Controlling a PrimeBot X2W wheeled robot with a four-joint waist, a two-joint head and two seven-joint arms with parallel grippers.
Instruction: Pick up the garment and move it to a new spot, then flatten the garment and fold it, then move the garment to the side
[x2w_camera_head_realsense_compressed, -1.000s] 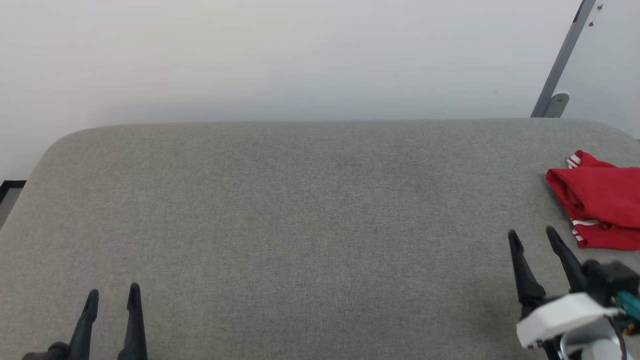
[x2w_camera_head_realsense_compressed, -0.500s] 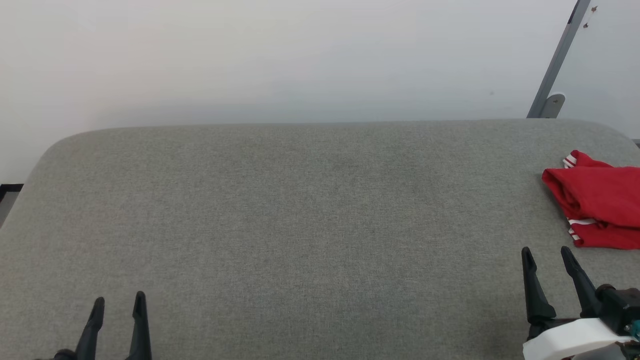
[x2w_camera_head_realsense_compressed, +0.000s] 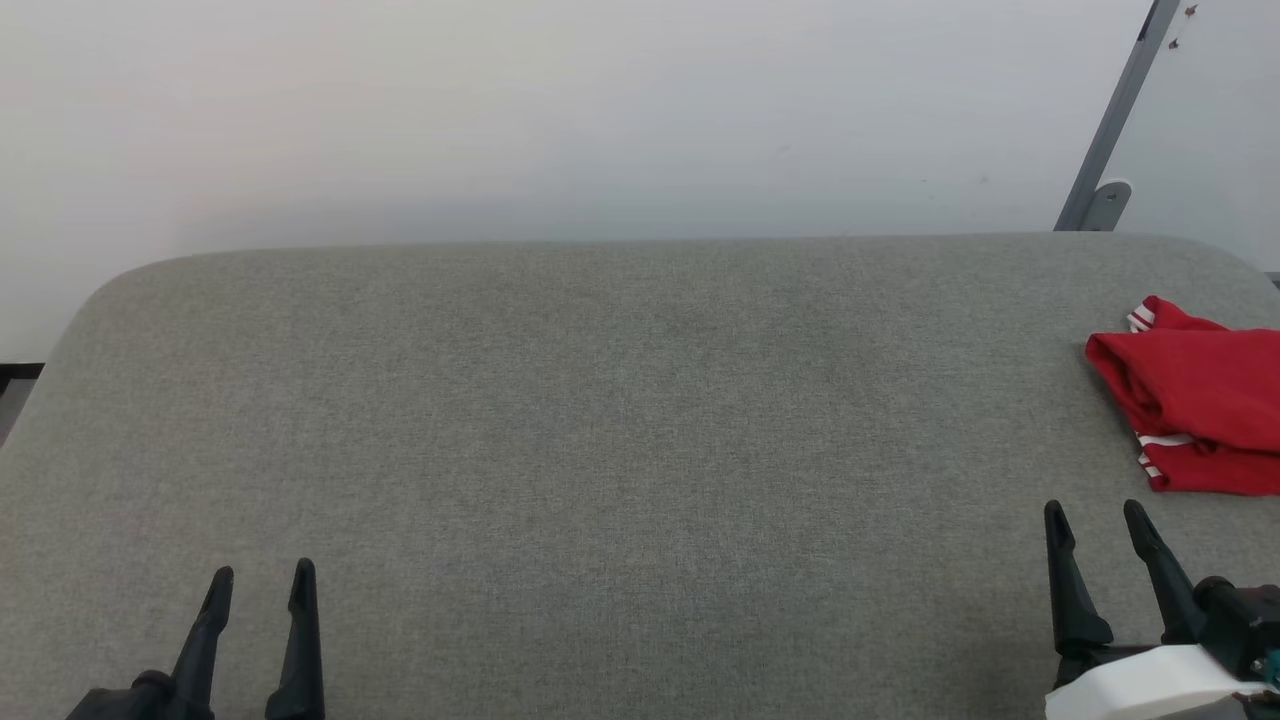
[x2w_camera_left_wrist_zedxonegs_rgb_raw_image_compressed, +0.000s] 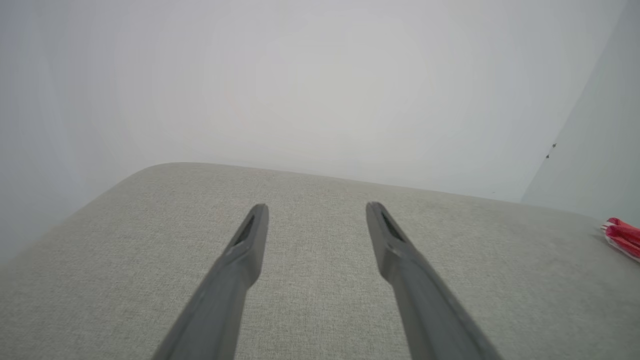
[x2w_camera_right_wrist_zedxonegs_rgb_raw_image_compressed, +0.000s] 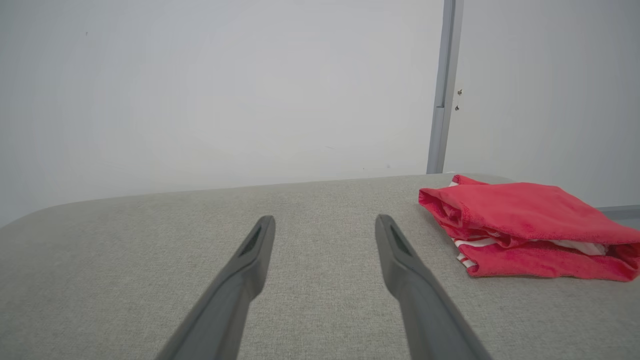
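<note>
grey woven padding covers a broad table with rounded far corners, set against a plain pale wall. a slanted grey metal post rises at about 1 o'clock in the head view.

the garment lies at the 3 o'clock edge of the padding. it is a compact red bundle doubled over on itself, with white striped sleeve trim peeking out at its near side and far corner, and part of it runs off the head view's right edge. a tidy stack parked at the margin suggests the folding is done and the shirt set aside, so the task looks at or near its end.

both arms sit low and close to the robot, likely a rest pose that leaves the cloth undisturbed. the left gripper is at 7 o'clock, jaws spread wide with nothing between them, well apart from the shirt. the right gripper is at 5 o'clock, likewise wide open and empty. the garment lies near it, at about 1 o'clock from its fingertips, with bare padding between. in the right wrist view the bundle sits toward 2 o'clock of the fingers, not touching them.
</note>
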